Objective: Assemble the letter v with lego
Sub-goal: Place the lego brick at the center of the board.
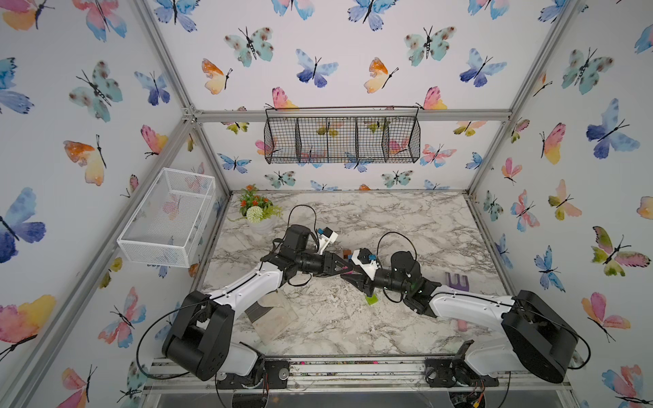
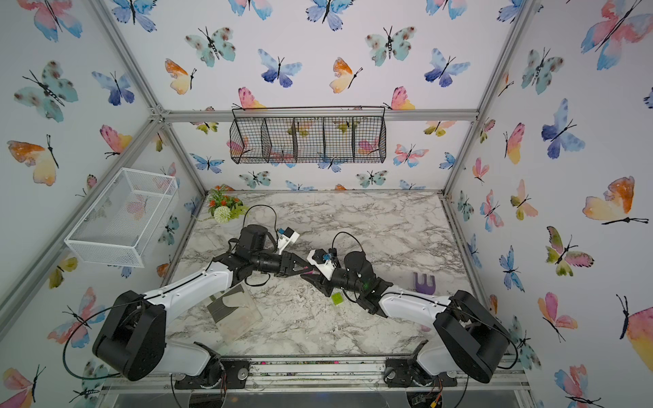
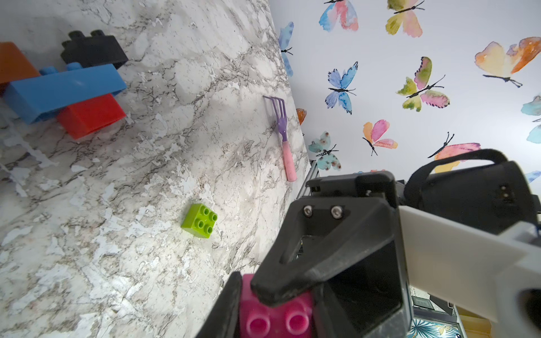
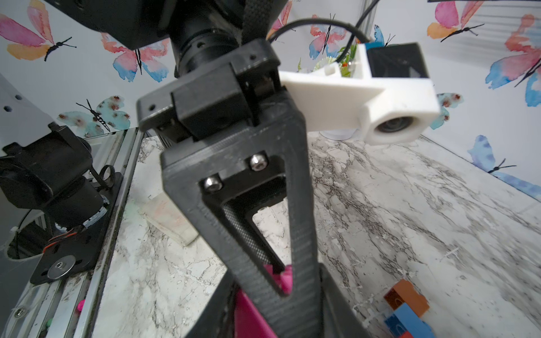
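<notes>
One pot (image 1: 263, 227): flowers (image 1: 255, 207) | wire basket (image 1: 342, 141) | mesh basket (image 1: 155, 252) | left claw (image 1: 345, 269): pink brick (image 3: 272, 320)

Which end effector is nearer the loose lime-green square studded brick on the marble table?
Right. The right end effector hangs just beside the lime-green brick, toward the back wall; the left end effector meets its tips at a pink brick, farther off.

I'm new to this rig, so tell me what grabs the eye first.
Above the table, the left tool and right tool meet nose to nose on one pink brick. Beyond them sits a half-built stack of red, blue, black and orange; a green brick lies alone nearer the arm bases. Butterfly wallpaper covers the walls.
</notes>
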